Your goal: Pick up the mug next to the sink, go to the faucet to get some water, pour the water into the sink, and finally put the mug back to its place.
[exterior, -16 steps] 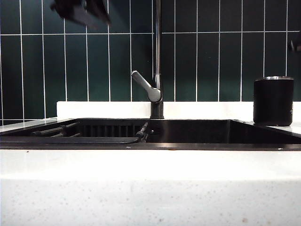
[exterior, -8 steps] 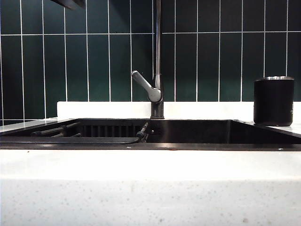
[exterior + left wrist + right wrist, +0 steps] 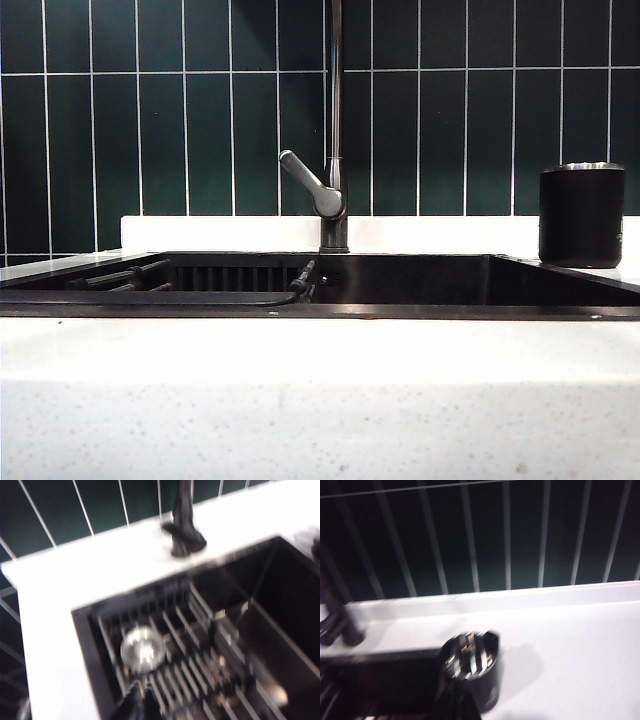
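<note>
Neither arm is showing in the exterior view. The left gripper [image 3: 141,700] is appearing only in its own wrist view, as dark fingertips pressed together at the frame edge, jaws closed and holding nothing. The right gripper [image 3: 462,702] is likewise showing only in its wrist view, a dark blurred tip at the frame edge, jaws closed and empty. Both wrist pictures are blurring.

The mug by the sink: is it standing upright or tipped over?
Upright. The mug stands on the counter, steel rim level on top, right of the sink.
</note>
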Motion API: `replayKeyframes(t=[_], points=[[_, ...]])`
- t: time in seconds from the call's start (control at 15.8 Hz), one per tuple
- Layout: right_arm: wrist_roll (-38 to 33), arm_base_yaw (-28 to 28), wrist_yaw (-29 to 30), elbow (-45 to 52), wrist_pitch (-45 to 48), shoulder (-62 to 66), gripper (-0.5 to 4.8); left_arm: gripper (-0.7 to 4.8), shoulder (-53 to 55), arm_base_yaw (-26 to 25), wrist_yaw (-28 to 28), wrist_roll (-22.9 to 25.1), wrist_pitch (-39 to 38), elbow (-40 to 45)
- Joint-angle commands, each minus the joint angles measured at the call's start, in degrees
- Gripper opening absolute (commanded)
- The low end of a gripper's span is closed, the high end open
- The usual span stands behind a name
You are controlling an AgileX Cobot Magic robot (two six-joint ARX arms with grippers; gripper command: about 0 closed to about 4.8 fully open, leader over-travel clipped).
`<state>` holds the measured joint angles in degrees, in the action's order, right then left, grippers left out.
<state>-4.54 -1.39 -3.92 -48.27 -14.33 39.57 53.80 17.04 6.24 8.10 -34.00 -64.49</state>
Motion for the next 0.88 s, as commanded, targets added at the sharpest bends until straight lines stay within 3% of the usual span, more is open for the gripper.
replayKeyframes(t=[0.06,0.57,0.88], points=[[0.11,2.29,0.02,0.11,-4.87,-5.4,0.02,-0.06,-6.86,0.04,-2.01,0.0,-1.11,4.17],[5.25,4.61,2.69,8.55,-8.61,-24.48,-0.01,-0.06,-28.26,0.04,-2.58,-2.82,1.05,21.42],[4.76,4.61,2.49,17.92,-8.85,-32.54,-0.01,-0.06,-33.16,0.04,-2.6,-4.24,5.88,29.94]])
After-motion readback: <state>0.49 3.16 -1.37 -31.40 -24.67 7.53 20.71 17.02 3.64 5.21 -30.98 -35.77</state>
